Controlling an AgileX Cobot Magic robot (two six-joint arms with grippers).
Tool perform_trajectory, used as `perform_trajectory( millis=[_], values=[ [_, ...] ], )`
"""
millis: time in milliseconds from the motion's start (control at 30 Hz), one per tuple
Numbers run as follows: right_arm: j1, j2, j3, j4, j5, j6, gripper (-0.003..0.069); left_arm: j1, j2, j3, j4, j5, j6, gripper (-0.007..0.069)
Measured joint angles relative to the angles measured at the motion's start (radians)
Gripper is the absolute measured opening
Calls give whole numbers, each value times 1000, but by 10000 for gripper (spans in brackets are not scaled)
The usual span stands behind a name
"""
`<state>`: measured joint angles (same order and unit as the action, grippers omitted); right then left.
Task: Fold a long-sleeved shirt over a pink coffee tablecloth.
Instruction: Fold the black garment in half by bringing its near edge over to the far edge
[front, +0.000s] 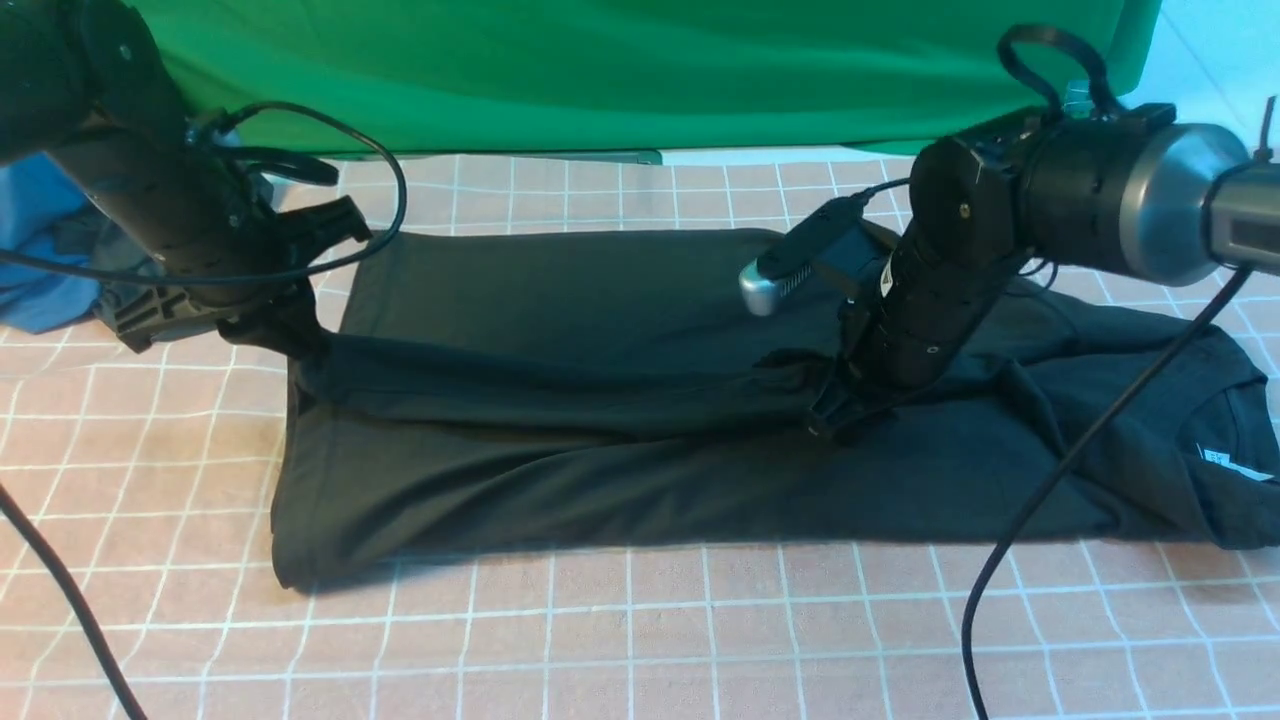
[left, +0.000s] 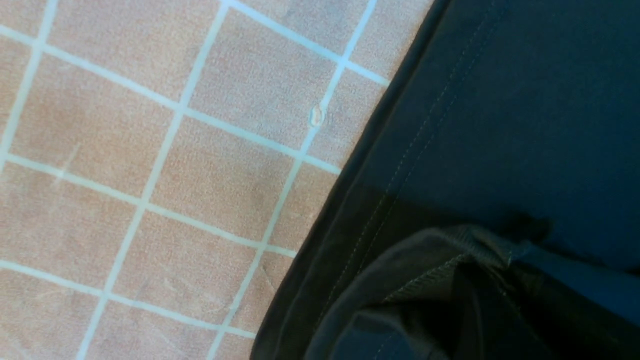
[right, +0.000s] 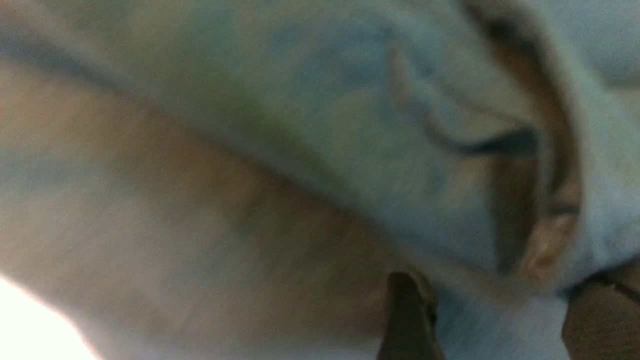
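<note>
The long-sleeved shirt (front: 600, 400) is black and lies lengthwise across the pink coffee tablecloth (front: 600, 640), with one long fold laid over its body. Its white neck label (front: 1225, 462) shows at the right end. My left gripper (front: 290, 335) is shut on the long fold's end, midway along the shirt's left edge, and holds it slightly raised. In the left wrist view bunched cloth (left: 450, 280) hides the fingers, beside the checked tablecloth (left: 150, 175). My right gripper (front: 835, 420) points down onto the fold at the shirt's middle. It stands open, fingers (right: 407, 320) apart over blurred cloth (right: 350, 125).
A green cloth (front: 640, 70) hangs along the back edge. A blue garment (front: 40, 260) lies at the far left behind my left arm. A black cable (front: 1080, 440) from the right arm hangs across the shirt's right part down to the front.
</note>
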<state>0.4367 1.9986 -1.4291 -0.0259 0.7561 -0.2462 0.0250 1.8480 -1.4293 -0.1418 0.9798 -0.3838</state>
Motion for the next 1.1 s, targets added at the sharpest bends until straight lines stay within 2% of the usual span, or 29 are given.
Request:
perform_trajectory(
  millis=[233,533,1000,1100],
  values=[
    [-18,24,2,-87,-127,61,388,0,0,0,0,11,1,29],
    [-61,25,2,-106,-233,67,404,1,0,0,0,27,21,29],
    [-96,-77,2,-92,-29,72,404,1,0,0,0,37,28,29],
    [-96,-108,2,-25,2,67,349,1,0,-1,0,37,28,29]
  ],
)
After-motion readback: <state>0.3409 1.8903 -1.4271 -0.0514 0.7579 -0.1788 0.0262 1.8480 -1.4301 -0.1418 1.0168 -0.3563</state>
